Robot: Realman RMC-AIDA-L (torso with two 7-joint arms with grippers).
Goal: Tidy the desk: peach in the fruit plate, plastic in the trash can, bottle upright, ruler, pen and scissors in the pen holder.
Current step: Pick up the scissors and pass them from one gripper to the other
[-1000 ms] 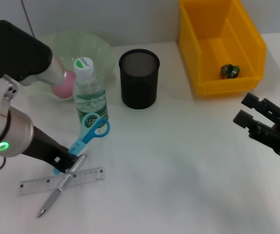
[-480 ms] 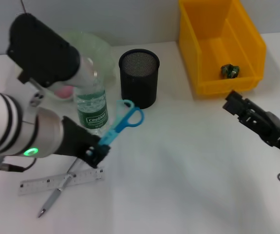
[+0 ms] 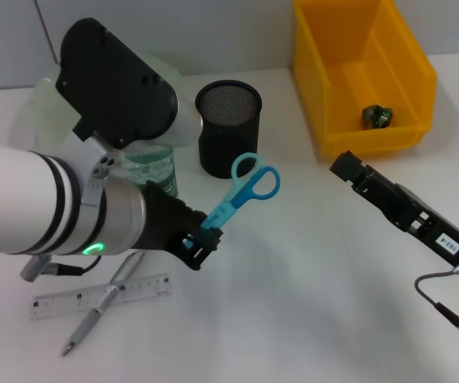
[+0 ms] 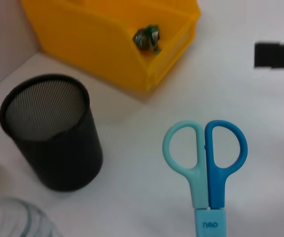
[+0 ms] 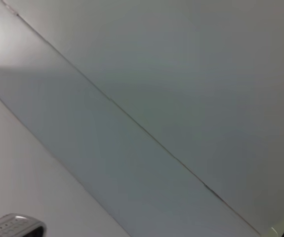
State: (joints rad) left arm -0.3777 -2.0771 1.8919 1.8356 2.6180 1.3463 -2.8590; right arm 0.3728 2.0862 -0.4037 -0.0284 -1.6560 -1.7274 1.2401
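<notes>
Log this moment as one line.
left hand: shut on scissors, lifted near pen holder | right hand: open, moving | ruler, pen: on desk

The scissors [image 4: 206, 173] carry the small word "nea" or similar on the light-blue sheath just below the handles. The ruler [image 3: 100, 296], at seven o'clock of the desk, shows scale marks too small to read.

Scissors [image 3: 241, 195] two-tone blue; pen holder [image 3: 227, 128] black mesh; bin [image 3: 362, 73] yellow.
</notes>
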